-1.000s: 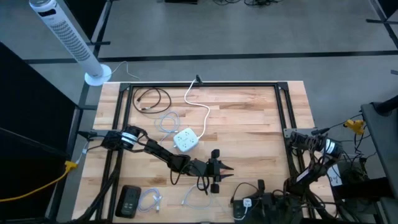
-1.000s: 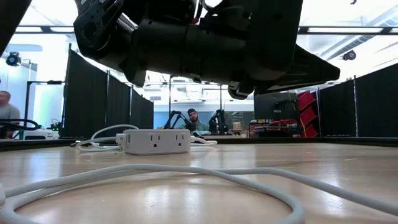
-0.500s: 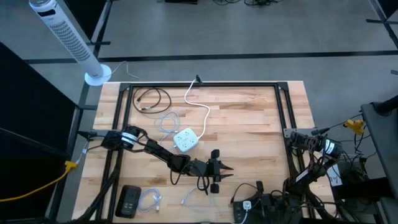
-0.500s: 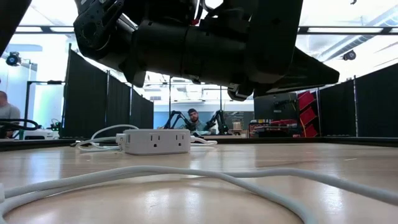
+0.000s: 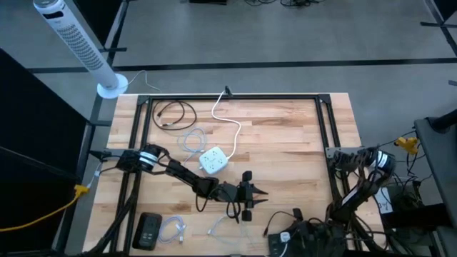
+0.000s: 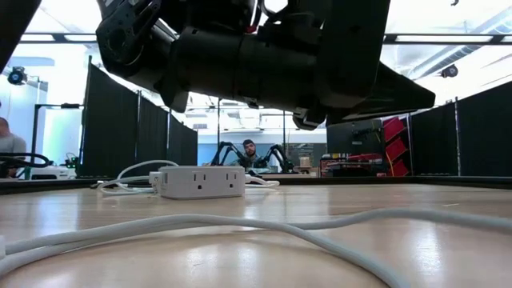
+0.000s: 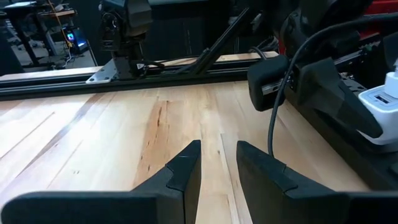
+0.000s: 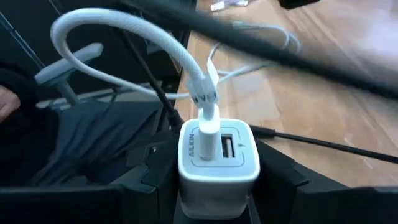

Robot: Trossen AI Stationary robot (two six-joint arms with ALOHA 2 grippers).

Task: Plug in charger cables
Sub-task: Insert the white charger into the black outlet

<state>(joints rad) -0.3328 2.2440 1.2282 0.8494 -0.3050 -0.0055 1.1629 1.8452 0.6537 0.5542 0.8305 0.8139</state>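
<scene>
My right gripper (image 8: pixel 217 173) is at the table's near edge (image 5: pixel 284 235), shut on a white charger block (image 8: pixel 217 155). A white charger cable (image 8: pixel 124 25) is plugged into the block and arches away toward the table. My left gripper (image 7: pixel 217 155) hovers over the table's middle front (image 5: pixel 258 194), open with nothing between its fingers. The white socket cube (image 5: pixel 213 160) stands on the wood behind it. A black cable coil (image 5: pixel 175 113) lies at the far left, and white cables (image 5: pixel 191 139) lie near the cube. My right gripper pinches the charger block by its two opposite sides (image 8: pixel 186 171), one finger on each. The block's port face points away from the gripper. The cable's plug (image 8: pixel 208 121) sits in one port, and the cable leaves it in a slack arch.
A black power strip (image 5: pixel 148 230) and more white cable (image 5: pixel 173 228) lie at the near left. The cube's thick white cord (image 5: pixel 227 121) runs to the far edge. A black frame (image 5: pixel 235 96) borders the table. People are in the room beyond (image 6: pixel 250 152).
My right gripper has tipped and rolled in place at the near edge, still shut on the charger block. The white cable lying across the front of the low view has shifted with it; its right stretch now runs flatter and farther right.
</scene>
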